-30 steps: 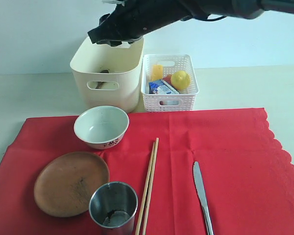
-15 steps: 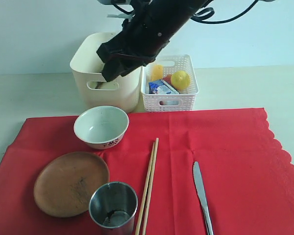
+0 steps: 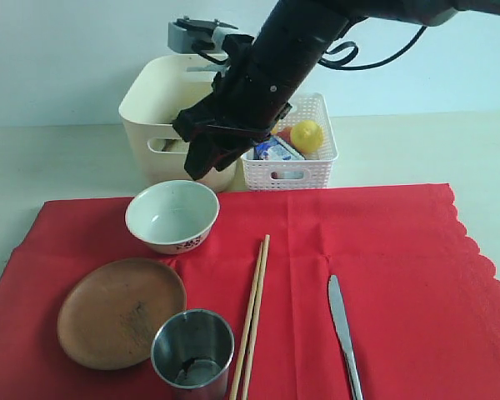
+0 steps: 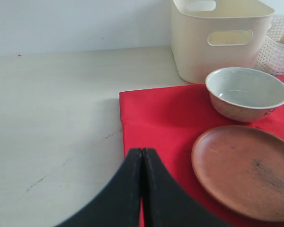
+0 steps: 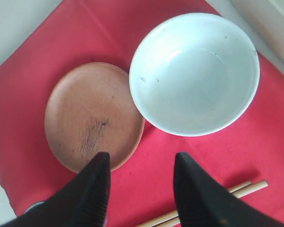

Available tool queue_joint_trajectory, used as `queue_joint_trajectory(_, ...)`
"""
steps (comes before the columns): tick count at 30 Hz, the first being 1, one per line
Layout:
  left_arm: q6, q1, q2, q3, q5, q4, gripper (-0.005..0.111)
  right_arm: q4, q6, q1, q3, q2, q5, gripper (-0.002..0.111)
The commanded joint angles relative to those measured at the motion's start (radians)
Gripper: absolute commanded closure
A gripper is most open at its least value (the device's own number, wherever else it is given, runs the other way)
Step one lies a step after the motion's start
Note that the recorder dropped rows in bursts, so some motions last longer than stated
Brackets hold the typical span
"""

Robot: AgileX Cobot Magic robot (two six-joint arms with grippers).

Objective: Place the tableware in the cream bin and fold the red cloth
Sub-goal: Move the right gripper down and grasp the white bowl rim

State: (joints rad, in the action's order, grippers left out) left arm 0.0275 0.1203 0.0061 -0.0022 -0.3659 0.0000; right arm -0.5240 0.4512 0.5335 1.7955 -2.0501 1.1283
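Red cloth (image 3: pixel 400 250), scalloped along one edge, lies flat on the pale worktop (image 4: pixel 52 118). On it: glazed round bowl (image 3: pixel 172 215), matte brown plate (image 3: pixel 121 311), steel cup (image 3: pixel 192 347), paired wooden chopsticks (image 3: pixel 253 308), metal knife (image 3: pixel 342 329). The smooth cream bin (image 3: pixel 154 108) stands behind. Right tool (image 5: pixel 142 161) hangs above the bowl, jaws apart and empty; left tool (image 4: pixel 142 153) has its jaws pressed together.

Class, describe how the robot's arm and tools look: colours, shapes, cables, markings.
The right arm is black and bulky, with looping black cables and a pale grey bracket beside it. The right tool has two black tapered fingers with fine ribbing. The left tool is the same black, its fingers narrowing to rounded tips. No markings show.
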Motion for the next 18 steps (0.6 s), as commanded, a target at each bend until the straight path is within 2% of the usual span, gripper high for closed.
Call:
queue_joint_trajectory(1,-0.004,-0.002,-0.006,0.002,0.011,-0.005,0.107,0.012,-0.011,0.002,0.006,-0.045,-0.018,0.065)
queue_joint_trajectory(14,-0.004,-0.002,-0.006,0.002,0.011,-0.005,0.107,0.033,-0.061,0.002,0.006,-0.154,-0.205,0.066)
queue_joint_trajectory(18,-0.004,-0.002,-0.006,0.002,0.011,-0.005,0.107,0.109,-0.169,0.002,0.006,-0.158,-0.302,0.066)
